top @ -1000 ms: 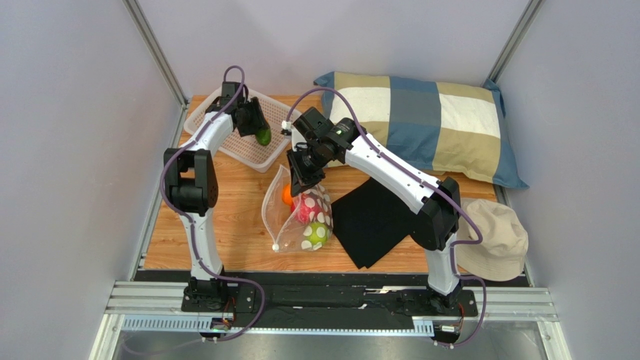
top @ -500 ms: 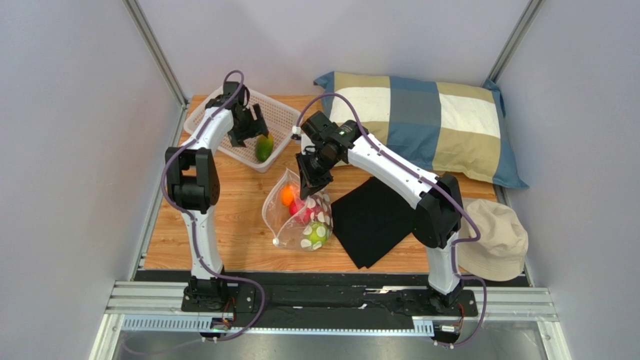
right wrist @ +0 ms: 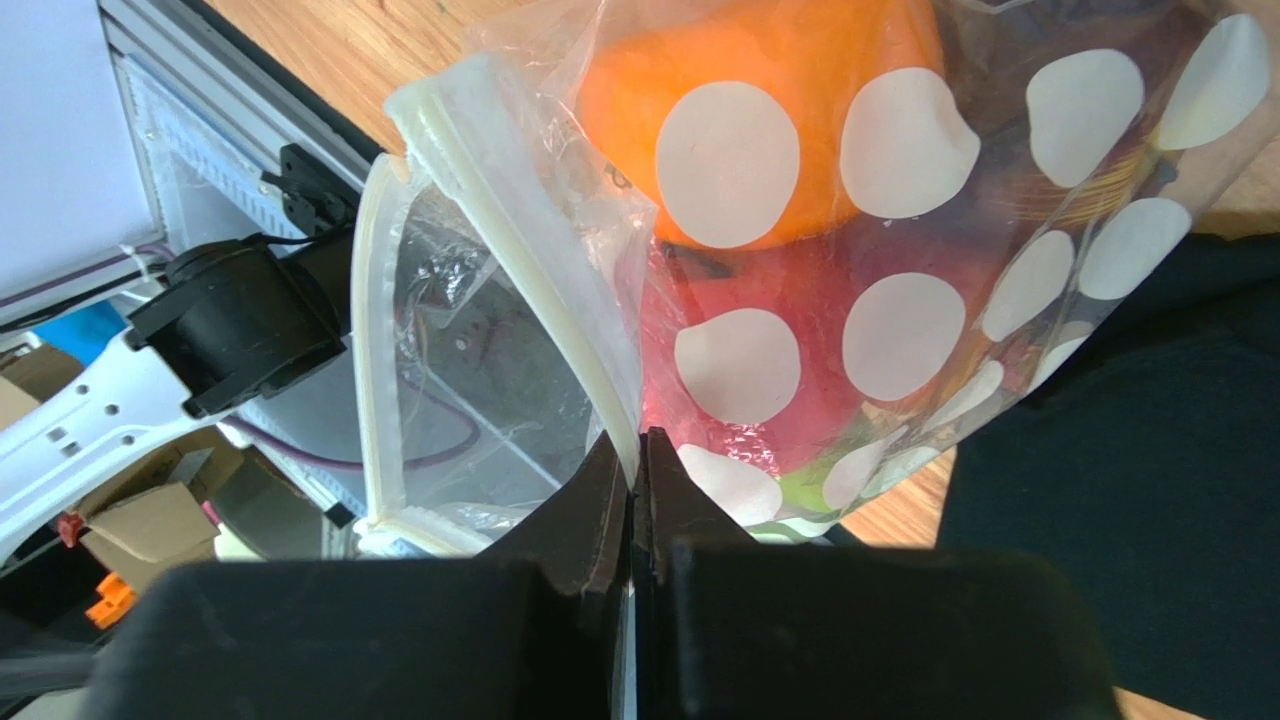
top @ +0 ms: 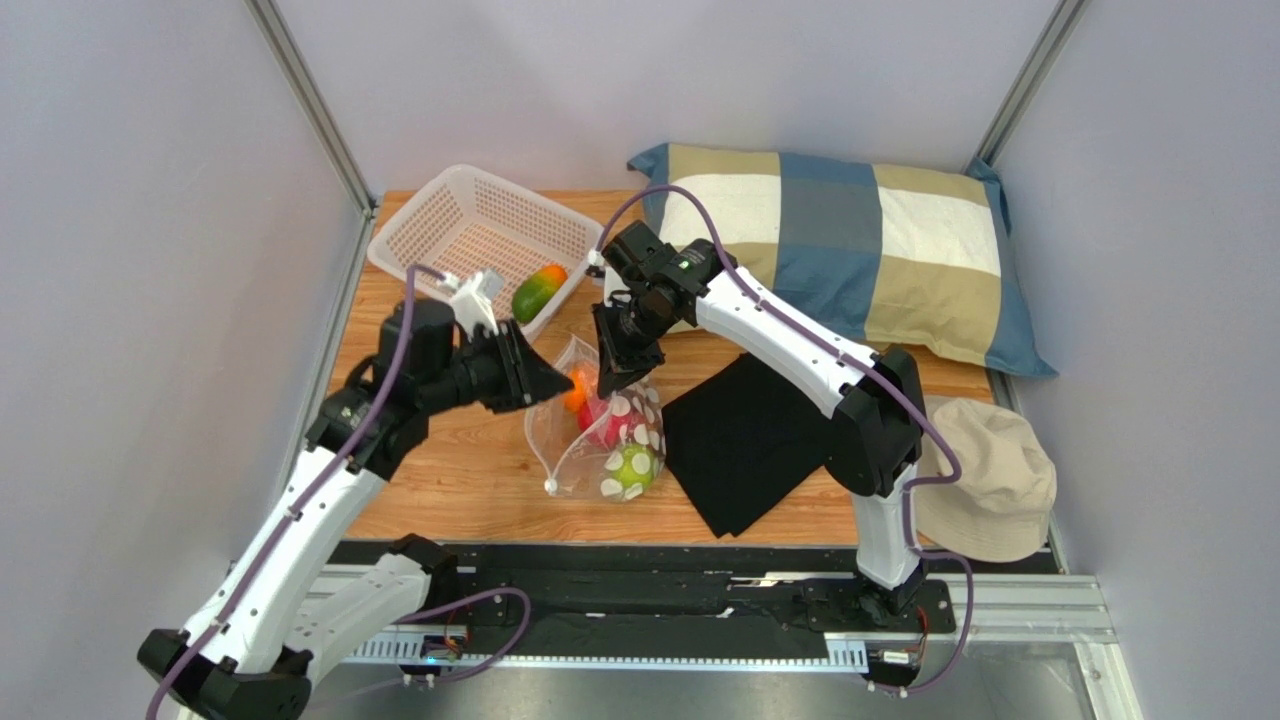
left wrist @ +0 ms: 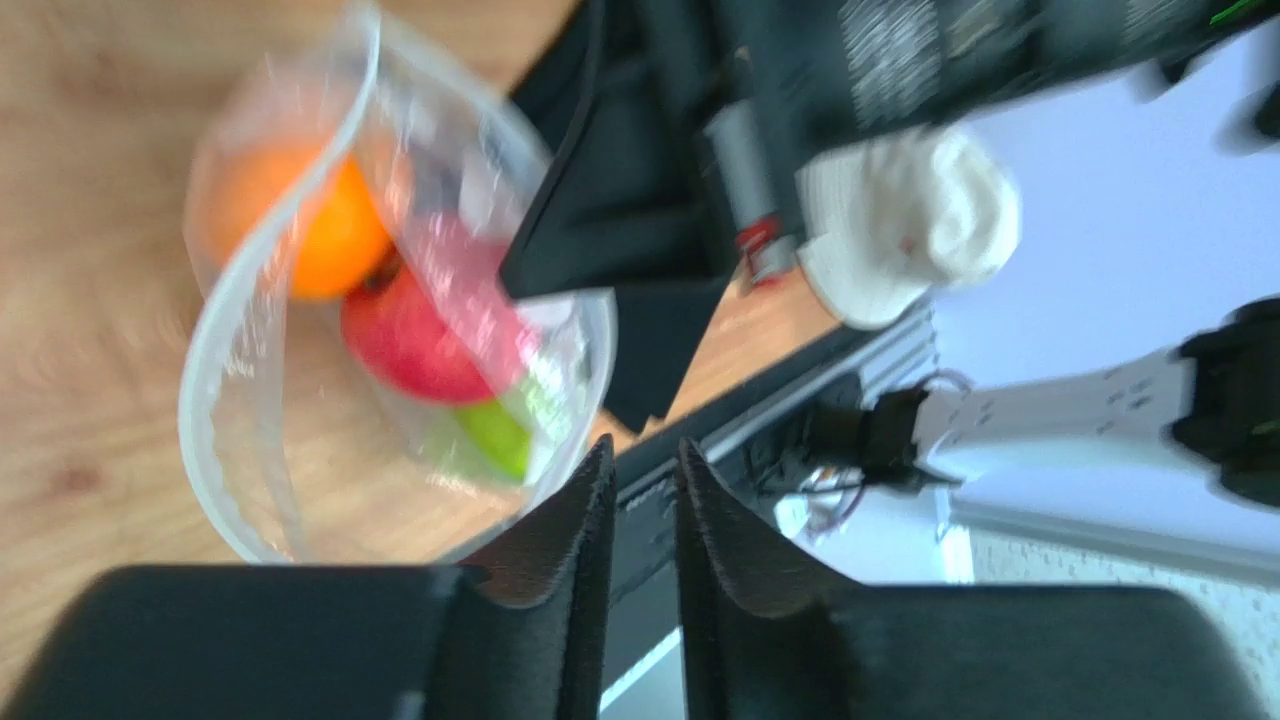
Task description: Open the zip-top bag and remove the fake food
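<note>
The zip-top bag [top: 559, 438] lies mid-table with its mouth open, holding an orange fruit [top: 574, 390], a red fruit [top: 606, 423] and a green fruit [top: 631, 468]. My right gripper [top: 613, 365] is shut on the bag's white zip rim [right wrist: 594, 375] and holds that side up. The polka-dot face [right wrist: 902, 323] covers the orange fruit [right wrist: 781, 90] and the red fruit [right wrist: 766, 360]. My left gripper [top: 529, 378] hovers at the bag's left side, empty, its jaws a narrow gap apart [left wrist: 643, 447]. It looks down into the open mouth [left wrist: 241, 435]. An orange-green fruit [top: 537, 291] lies in the white basket [top: 466, 225].
A black cloth [top: 744, 435] lies right of the bag. A checked pillow [top: 842, 248] fills the back right. A beige hat [top: 984, 480] sits at the right edge. The basket stands at the back left corner.
My left gripper let the orange-green fruit go into the basket, then swung up and forward to the bag's left side. The right gripper kept its hold on the rim.
</note>
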Motion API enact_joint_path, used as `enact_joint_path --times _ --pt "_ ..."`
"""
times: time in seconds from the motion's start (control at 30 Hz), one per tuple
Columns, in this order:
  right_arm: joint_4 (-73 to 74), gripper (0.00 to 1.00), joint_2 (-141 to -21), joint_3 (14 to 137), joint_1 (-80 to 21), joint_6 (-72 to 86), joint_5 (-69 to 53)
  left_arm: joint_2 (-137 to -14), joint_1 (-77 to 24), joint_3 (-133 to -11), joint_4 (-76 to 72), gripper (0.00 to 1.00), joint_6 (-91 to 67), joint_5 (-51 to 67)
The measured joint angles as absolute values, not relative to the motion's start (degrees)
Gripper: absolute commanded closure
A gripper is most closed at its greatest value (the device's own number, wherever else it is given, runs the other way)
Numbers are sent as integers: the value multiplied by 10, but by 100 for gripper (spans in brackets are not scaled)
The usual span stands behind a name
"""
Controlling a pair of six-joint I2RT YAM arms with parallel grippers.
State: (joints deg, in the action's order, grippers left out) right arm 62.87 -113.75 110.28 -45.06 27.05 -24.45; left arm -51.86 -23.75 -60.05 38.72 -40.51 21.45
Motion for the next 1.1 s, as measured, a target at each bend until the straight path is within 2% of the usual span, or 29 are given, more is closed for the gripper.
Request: enact_joint_path --times 0.07,0.23,0.4,0.43,0.5,0.53,0.63,1.1 --pt "628 100 -1138 1103 -451 280 -250 -495 -255 -542 364 93 -438 226" --pt "613 100 -1135 1103 -451 314 -271 -502 -264 -452 352 87 -489 219" --pt "592 100 -1126 1103 -451 345 -290 -551 -264 -451 331 71 -512 216" --pt "585 100 -1122 1102 -451 353 -296 -560 -264 -449 330 63 -517 214" --pt "564 100 -1113 1094 -451 373 -310 -567 -264 -443 320 53 -523 209" --pt "560 100 -1110 1092 -451 378 -313 -569 -264 -440 317 44 -525 206" --pt "544 100 -1103 1085 -451 402 -327 -584 -264 -439 302 29 -521 206" --pt "519 100 -1101 1056 -438 433 -328 -698 -262 -446 248 20 -504 229"
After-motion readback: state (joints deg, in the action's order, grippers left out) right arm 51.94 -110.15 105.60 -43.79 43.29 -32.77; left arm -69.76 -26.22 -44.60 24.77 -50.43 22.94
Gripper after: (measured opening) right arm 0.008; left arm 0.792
